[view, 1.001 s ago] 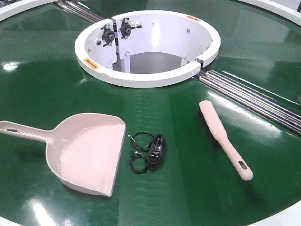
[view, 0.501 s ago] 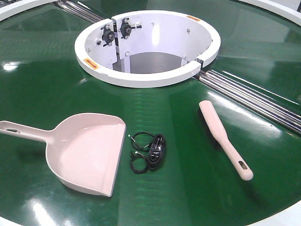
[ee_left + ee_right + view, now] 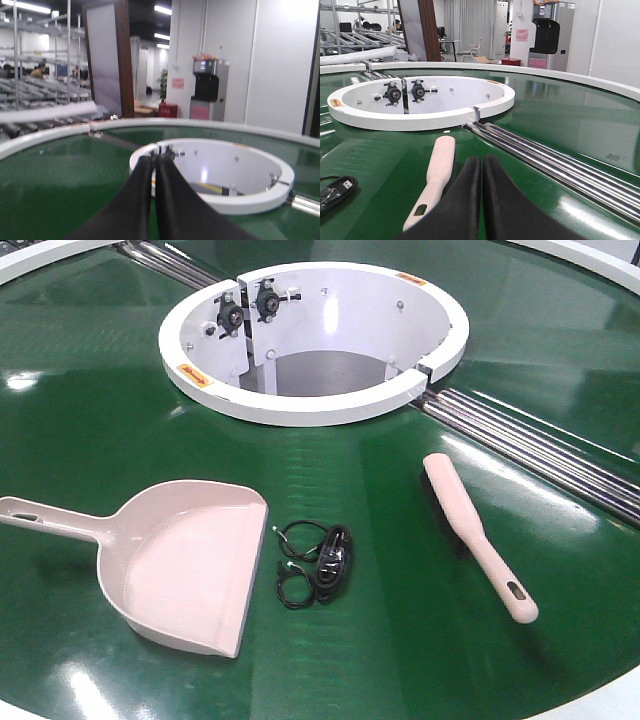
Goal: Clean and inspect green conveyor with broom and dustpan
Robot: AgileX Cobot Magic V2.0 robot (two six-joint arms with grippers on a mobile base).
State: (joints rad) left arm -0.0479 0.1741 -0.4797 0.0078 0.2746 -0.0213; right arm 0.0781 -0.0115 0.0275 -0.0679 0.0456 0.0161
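Lying apart on the green conveyor [image 3: 400,660], dustpan [image 3: 190,560] and broom [image 3: 470,530]

Front cam looks steeply down on the green conveyor [image 3: 100,420]; both wrist cams sit low, facing across it. All 3 share the white central ring [image 3: 300,410].

A coiled black cable [image 3: 315,565] lies bundled; a water dispenser [image 3: 207,90] and metal shelving [image 3: 30,85] stand behind.

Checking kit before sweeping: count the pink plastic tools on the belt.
2: the dustpan left of the black cable, the broom right of it. Nothing seems hidden.
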